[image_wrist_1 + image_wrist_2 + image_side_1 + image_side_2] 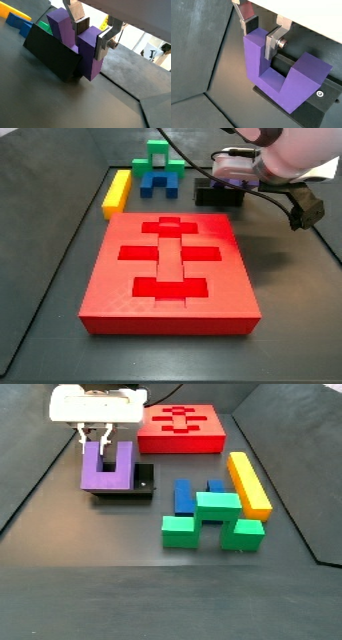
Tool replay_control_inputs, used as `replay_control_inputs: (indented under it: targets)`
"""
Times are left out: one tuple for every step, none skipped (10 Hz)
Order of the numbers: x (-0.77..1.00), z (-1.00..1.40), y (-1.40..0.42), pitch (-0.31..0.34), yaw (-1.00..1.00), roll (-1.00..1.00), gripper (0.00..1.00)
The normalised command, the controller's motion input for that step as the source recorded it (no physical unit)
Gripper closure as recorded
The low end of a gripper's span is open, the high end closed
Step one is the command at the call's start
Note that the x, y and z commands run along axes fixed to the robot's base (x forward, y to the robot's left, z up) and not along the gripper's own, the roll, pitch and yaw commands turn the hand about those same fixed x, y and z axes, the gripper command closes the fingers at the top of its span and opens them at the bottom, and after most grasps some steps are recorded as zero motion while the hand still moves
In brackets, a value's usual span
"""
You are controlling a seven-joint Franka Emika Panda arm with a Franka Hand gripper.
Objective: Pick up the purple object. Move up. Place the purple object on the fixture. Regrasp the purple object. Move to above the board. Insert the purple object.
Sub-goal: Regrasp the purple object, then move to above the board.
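1. Two prongs of the purple object stand up from the fixture in the upper left of a side view, its base down on the black holder.

2. My gripper has its silver plates closed narrowly around one prong; I judge this as either the placing or the regrasp step, and I cannot tell which.

3. To do it well, I would keep the fingers square on the flat prong faces, check that the block sits flush against the fixture wall, and avoid lifting until the pads bear evenly.

4. Both wrist views show the clamp closely: plate against purple face, and the base resting on the fixture. They show nothing of the board.

5. Only the side views give me the layout: the board fills the middle of one frame, close to the fixture at upper right, where the arm hides most of the purple object.

6. A yellow bar and blue and green blocks lie at the right of a side view, clear of the gripper.
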Motion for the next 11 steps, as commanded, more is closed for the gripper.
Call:
replay_control_inputs:
  targets:
    - [0.00, 0.00, 0.00, 0.000, 0.00, 0.00, 1.00]
    - [0.00, 0.00, 0.00, 0.000, 0.00, 0.00, 1.00]
    - [0.00, 0.00, 0.00, 0.000, 0.00, 0.00, 1.00]
    - [0.00, 0.00, 0.00, 0.000, 0.00, 0.00, 1.00]
    - [0.00, 0.00, 0.00, 0.000, 0.00, 0.00, 1.00]
    - [0.00, 0.00, 0.00, 0.000, 0.00, 0.00, 1.00]
    - [0.00, 0.00, 0.00, 0.000, 0.00, 0.00, 1.00]
    - [0.00, 1.40, 0.00, 0.000, 0.00, 0.00, 1.00]
    - [0.01, 1.40, 0.00, 0.003, 0.04, -0.01, 1.00]
    - [-0.03, 1.40, -0.01, 0.016, 0.04, -0.07, 1.00]
    - [-0.02, 1.40, 0.00, 0.002, 0.03, -0.04, 1.00]
